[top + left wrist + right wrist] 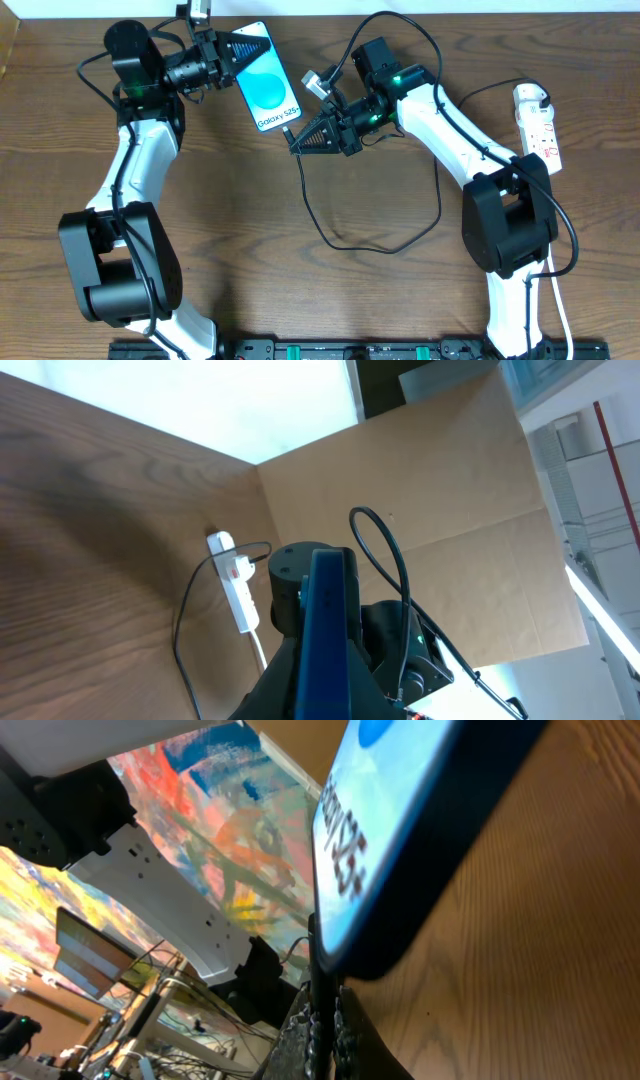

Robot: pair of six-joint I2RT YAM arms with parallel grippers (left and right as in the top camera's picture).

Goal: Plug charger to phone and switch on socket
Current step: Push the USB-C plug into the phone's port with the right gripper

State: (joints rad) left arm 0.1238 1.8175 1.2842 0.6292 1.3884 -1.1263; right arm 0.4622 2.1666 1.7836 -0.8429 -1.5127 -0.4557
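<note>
The phone (266,82), its blue screen reading Galaxy S25, is tilted at the back of the table. My left gripper (250,47) is shut on its far end; the left wrist view shows the phone (326,620) edge-on between the jaws of that gripper (325,665). My right gripper (298,143) is shut on the charger's black plug tip (320,978), which reaches up to the phone's near end (400,830); whether it is seated is hidden. The charger cable (330,238) loops across the table to the white socket (540,128).
The socket (241,598) lies at the right edge with the white adapter (530,98) at its far end and a thick white cord (562,320) running toward the front. A cardboard wall (440,480) stands at the table's right side.
</note>
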